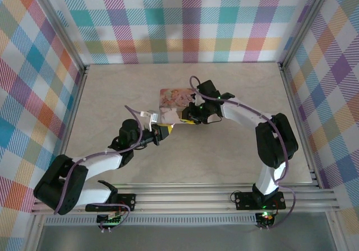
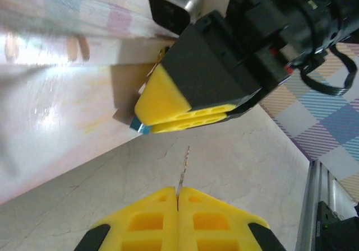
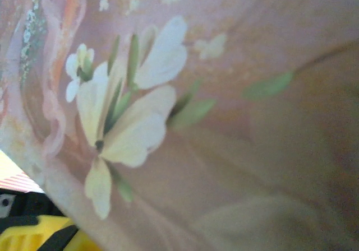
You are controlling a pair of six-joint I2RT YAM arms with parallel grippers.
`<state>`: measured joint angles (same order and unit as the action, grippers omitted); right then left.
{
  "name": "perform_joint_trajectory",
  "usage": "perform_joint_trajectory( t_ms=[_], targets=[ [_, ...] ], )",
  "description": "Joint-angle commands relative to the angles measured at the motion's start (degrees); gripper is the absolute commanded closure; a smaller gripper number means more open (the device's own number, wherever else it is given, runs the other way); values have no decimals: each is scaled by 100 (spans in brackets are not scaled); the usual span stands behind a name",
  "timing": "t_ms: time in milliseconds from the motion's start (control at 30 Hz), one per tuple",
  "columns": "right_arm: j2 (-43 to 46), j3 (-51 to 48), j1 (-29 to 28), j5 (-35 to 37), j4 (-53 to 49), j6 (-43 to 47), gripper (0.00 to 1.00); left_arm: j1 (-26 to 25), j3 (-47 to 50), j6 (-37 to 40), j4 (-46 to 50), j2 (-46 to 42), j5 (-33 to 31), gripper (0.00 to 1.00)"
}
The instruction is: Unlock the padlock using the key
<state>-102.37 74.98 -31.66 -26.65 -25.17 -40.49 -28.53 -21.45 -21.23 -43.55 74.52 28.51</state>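
In the left wrist view my left gripper (image 2: 178,190) is shut on the key (image 2: 183,166). Its thin blade sticks up out of the yellow pads and points toward the right gripper. A short gap of table separates the key tip from my right gripper (image 2: 145,122). That gripper's yellow fingers (image 2: 168,97) are shut on the padlock (image 2: 138,128), of which just a teal corner shows at the fingertips. The shackle is hidden. From above, the left gripper (image 1: 164,130) and the right gripper (image 1: 187,120) meet just in front of the pink tin.
The pink illustrated tin (image 1: 171,102) lies on the beige table (image 1: 235,150) right behind both grippers. Its flowered side (image 3: 224,122) is very close to the right wrist camera. Checked walls enclose the table on three sides, and an aluminium rail (image 1: 224,194) runs along the near edge.
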Motion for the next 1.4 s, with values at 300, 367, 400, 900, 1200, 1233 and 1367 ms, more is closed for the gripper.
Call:
perform_joint_trajectory(
  t_ms=[300, 367, 400, 900, 1200, 1233, 1367],
  targets=[
    [412, -35, 124, -930, 499, -641, 100, -65, -65, -160, -1252, 779, 254, 100],
    [412, -37, 142, -1025, 552, -703, 100, -65, -70, -173, -1452, 957, 308, 100],
    [411, -23, 148, -1059, 557, -723, 100, -65, -54, -196, -1599, 1038, 325, 100],
    [503, -10, 173, -1159, 328, -687, 100, -56, -336, -459, -2454, 1856, 410, 100],
    [507, 17, 170, -1190, 336, -717, 100, -56, -500, -575, -2707, 2179, 394, 100],
    [511, 8, 173, -1199, 340, -723, 100, -56, -500, -575, -2712, 2185, 387, 100],
    [512, -19, 178, -1210, 360, -736, 100, -56, -470, -565, -2763, 2185, 340, 100]
  ],
)
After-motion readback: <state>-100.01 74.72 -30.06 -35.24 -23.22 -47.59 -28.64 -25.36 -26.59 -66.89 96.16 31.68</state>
